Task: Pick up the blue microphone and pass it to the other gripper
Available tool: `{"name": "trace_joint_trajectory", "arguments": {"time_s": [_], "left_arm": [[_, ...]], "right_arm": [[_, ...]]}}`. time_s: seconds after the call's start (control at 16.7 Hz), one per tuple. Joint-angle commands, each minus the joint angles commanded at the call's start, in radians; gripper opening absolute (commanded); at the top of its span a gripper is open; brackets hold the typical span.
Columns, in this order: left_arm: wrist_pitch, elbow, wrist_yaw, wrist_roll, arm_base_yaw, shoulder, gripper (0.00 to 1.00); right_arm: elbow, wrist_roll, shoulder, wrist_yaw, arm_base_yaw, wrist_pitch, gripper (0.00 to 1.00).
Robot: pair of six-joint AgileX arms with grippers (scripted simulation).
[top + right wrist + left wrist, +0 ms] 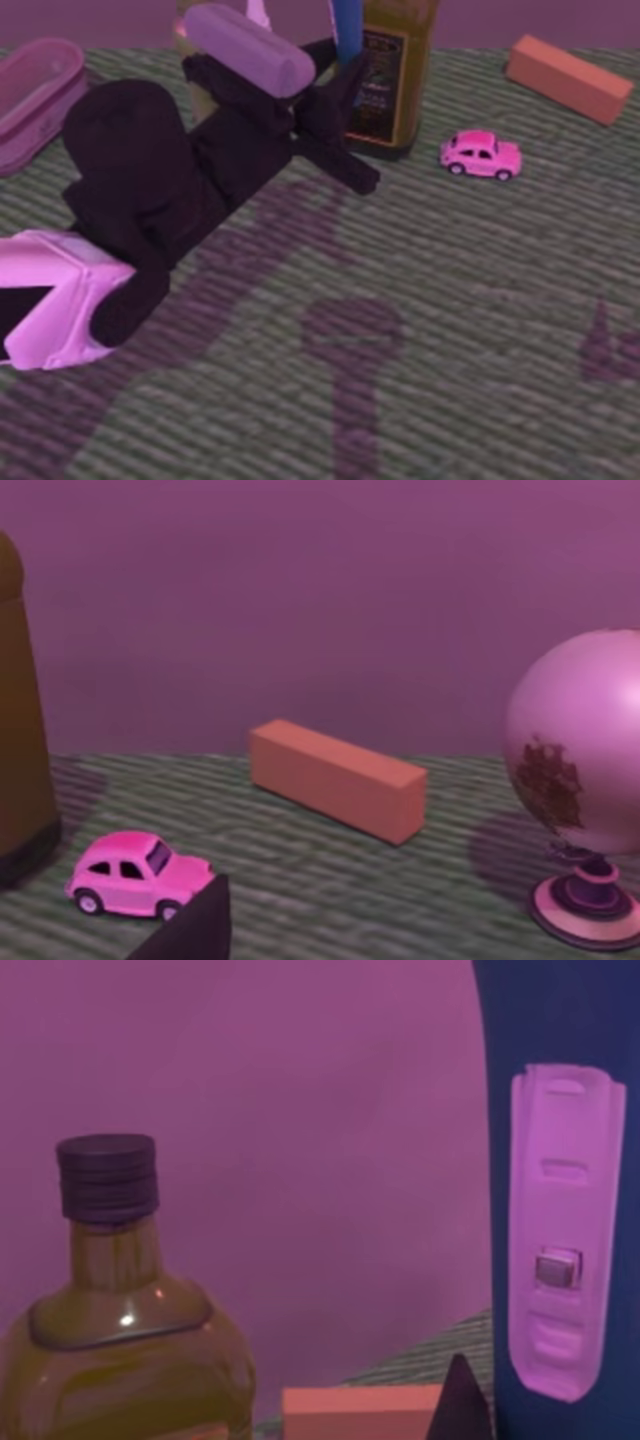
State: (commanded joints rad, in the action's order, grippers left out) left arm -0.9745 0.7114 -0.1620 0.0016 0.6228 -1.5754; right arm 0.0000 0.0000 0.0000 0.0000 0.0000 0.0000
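The blue microphone (347,28) hangs upright above the table at the back centre, in front of the bottle, and only its teal-blue handle shows. In the left wrist view the handle (600,1020) fills one side, with its white switch strip (562,1230) facing the camera. Its rounded head is out of view. My left gripper (335,95), at the end of the bulky black arm, is shut on the handle. One dark fingertip (460,1400) shows beside it. My right gripper (190,925) is outside the top view and appears only as a dark wedge in the right wrist view.
A tall amber bottle (395,80) stands right behind the microphone. A pink toy car (481,155) and an orange block (568,78) lie to the right. A globe (585,740) stands beyond them, and a pink tray (35,95) sits at the far left.
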Motion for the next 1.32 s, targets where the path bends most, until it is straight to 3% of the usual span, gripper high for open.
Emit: {"name": "trace_joint_trajectory", "arguments": {"time_s": [0.3,0.48,0.66,1.08,1.32], "left_arm": [[0.0,0.0,0.0,0.0,0.0,0.0,0.0],[0.0,0.0,0.0,0.0,0.0,0.0,0.0],[0.0,0.0,0.0,0.0,0.0,0.0,0.0],[0.0,0.0,0.0,0.0,0.0,0.0,0.0],[0.0,0.0,0.0,0.0,0.0,0.0,0.0]], "right_arm": [[0.011,-0.001,0.013,-0.008,0.006,0.007,1.0],[0.088,-0.007,0.109,-0.063,0.046,0.053,1.0],[0.213,-0.018,0.302,-0.152,0.11,0.127,1.0],[0.546,-0.046,0.916,-0.4,0.29,0.32,1.0],[0.701,-0.058,1.158,-0.513,0.372,0.412,1.0]]}}
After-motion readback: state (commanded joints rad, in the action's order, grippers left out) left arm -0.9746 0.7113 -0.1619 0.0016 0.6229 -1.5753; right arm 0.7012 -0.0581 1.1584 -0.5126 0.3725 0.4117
